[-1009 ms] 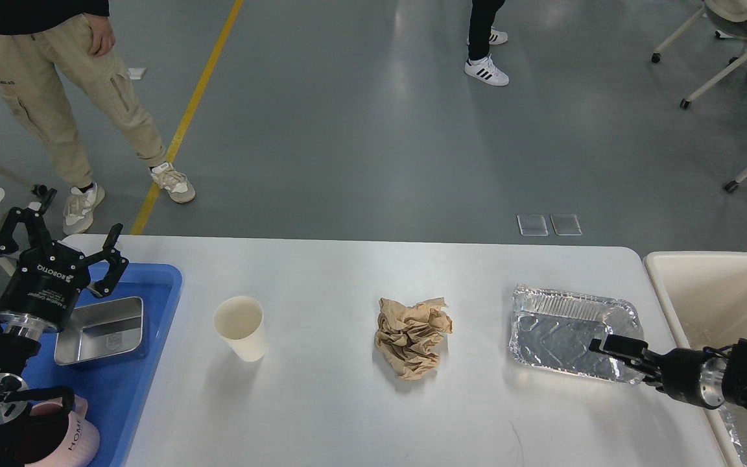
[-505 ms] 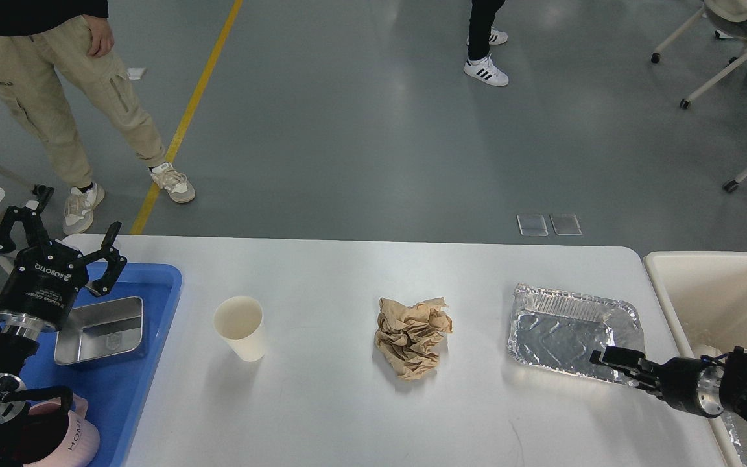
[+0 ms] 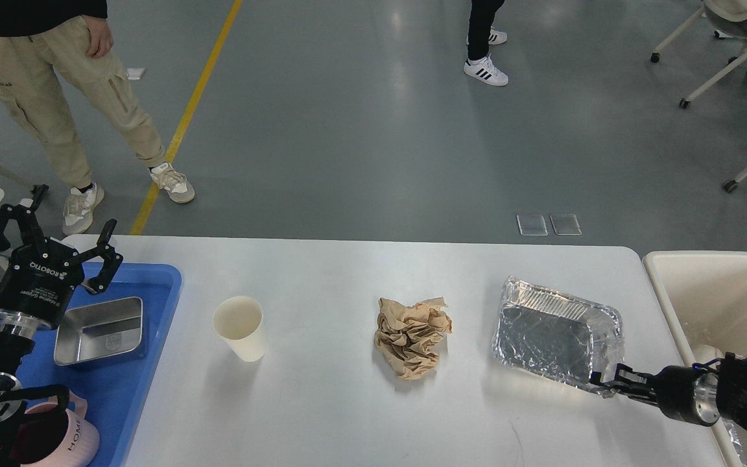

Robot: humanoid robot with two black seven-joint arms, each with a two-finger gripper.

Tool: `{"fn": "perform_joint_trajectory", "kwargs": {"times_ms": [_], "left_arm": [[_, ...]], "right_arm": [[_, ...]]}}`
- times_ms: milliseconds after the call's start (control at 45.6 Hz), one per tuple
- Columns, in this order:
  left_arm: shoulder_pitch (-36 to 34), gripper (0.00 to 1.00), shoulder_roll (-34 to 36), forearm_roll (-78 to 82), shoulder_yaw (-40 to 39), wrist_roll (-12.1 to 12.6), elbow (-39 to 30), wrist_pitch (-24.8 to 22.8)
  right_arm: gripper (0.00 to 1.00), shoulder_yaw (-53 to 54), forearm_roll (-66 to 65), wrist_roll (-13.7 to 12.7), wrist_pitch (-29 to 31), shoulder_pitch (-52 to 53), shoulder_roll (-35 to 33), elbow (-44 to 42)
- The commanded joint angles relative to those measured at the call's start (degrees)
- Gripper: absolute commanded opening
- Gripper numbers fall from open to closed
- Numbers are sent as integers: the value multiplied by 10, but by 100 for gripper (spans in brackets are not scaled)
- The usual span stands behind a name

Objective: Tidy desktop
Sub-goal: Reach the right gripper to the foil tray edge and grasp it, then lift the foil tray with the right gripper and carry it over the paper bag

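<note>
Lower right of frame: right hand (image 3: 600,381) pinched on near corner of foil tray (image 3: 555,334), tilted off bench (image 3: 360,415); far left, left hand (image 3: 46,233) spread wide, empty.

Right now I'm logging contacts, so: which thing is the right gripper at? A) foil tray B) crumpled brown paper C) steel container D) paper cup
A: the right gripper sits at the near right corner of the foil tray, which is tilted up there.

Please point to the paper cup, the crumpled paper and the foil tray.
Paper cup (image 3: 241,327), head view, outer wall.
Crumpled paper (image 3: 411,337), head view, middle.
Foil tray (image 3: 545,334), head view, inner floor.
</note>
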Motion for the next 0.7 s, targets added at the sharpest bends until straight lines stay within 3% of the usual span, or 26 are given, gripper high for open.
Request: {"fn": "perform_joint_trajectory", "kwargs": {"times_ms": [0, 285, 592, 680], "left_arm": [[0, 97, -1, 0, 0, 0, 0, -3], [-4, 97, -3, 0, 0, 0, 0, -2], [-7, 97, -10, 0, 13, 4, 0, 1], [-7, 97, -11, 1, 22, 16, 0, 8]], "right_arm": [[0, -2, 0, 7, -1, 6, -9, 0], [0, -8, -1, 16, 5, 56, -87, 31], [0, -39, -4, 15, 32, 144, -244, 213], [0, -39, -4, 8, 53, 172, -274, 253]]}}
